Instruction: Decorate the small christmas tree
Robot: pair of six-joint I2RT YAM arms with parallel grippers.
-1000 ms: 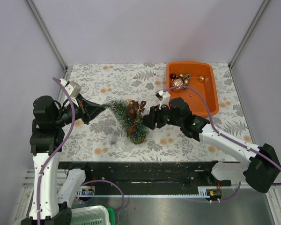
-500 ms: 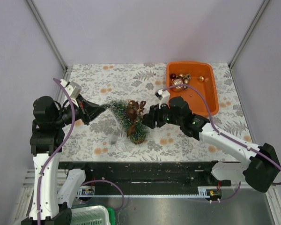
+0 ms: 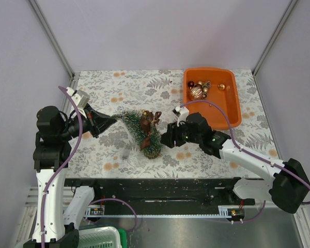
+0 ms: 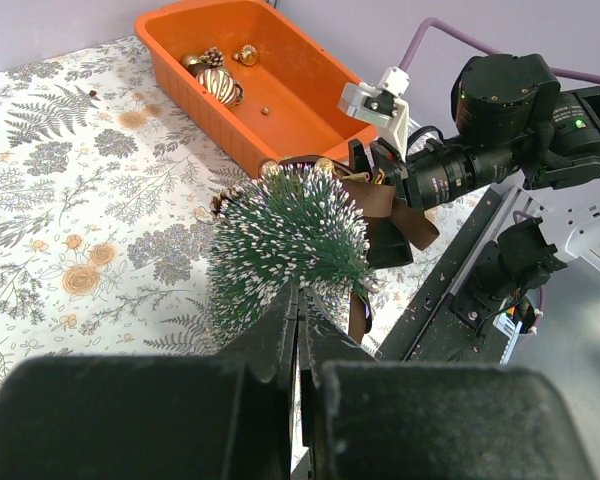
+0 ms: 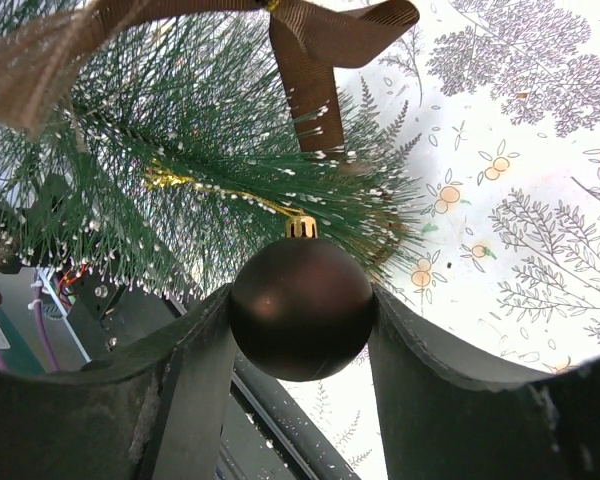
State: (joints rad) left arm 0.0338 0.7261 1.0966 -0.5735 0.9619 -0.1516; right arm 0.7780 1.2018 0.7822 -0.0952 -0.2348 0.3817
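Right gripper (image 3: 165, 140) has a dark brown bauble (image 5: 300, 305) squeezed between its fingers, right up against the small christmas tree (image 3: 142, 132). The tree leans mid-table with a brown bow (image 3: 151, 118) on it. Left gripper (image 3: 112, 121) is pressed together, pinching the treetop. The orange tray (image 3: 232, 111) at far right holds gold baubles (image 3: 198, 92) and a pine cone (image 4: 212, 57).
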